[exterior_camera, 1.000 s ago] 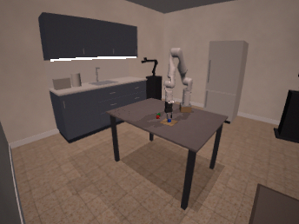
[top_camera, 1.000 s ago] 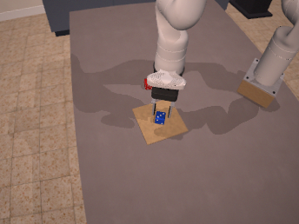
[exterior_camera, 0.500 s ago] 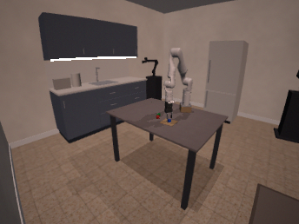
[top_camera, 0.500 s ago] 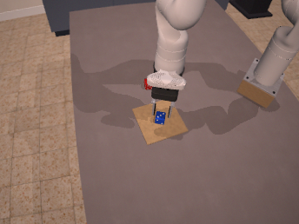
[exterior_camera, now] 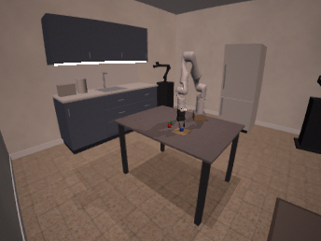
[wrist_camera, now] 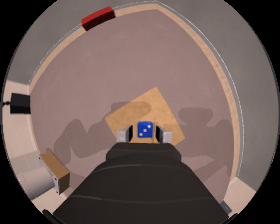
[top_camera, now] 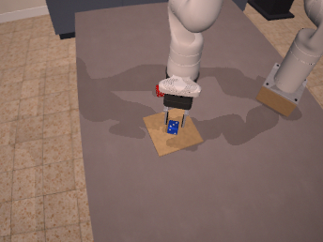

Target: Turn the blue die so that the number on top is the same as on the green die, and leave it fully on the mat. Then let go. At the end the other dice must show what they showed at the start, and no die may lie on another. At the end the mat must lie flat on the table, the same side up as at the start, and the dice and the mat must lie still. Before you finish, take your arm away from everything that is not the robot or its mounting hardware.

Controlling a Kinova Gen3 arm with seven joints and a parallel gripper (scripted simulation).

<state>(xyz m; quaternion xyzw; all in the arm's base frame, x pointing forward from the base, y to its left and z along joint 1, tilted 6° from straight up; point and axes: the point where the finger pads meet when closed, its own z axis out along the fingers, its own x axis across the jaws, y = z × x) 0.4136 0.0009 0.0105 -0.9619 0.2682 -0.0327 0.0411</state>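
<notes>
The blue die (top_camera: 173, 128) lies on the tan mat (top_camera: 173, 134) near the middle of the table; its top shows three white pips in the wrist view (wrist_camera: 145, 130). My gripper (top_camera: 176, 124) stands over it, open, with one finger on each side of the die and nothing held. The mat also shows in the wrist view (wrist_camera: 145, 120). A red die (top_camera: 160, 93) peeks out behind the gripper body, off the mat. In the exterior view the red die (exterior_camera: 169, 125) and a green die (exterior_camera: 172, 121) sit beside the mat (exterior_camera: 182, 132). The green die is hidden in the other views.
The arm's base (top_camera: 282, 93) stands on a tan block at the table's right. A kitchen counter (exterior_camera: 104, 106) lies behind the table, a fridge (exterior_camera: 242, 86) to the far right.
</notes>
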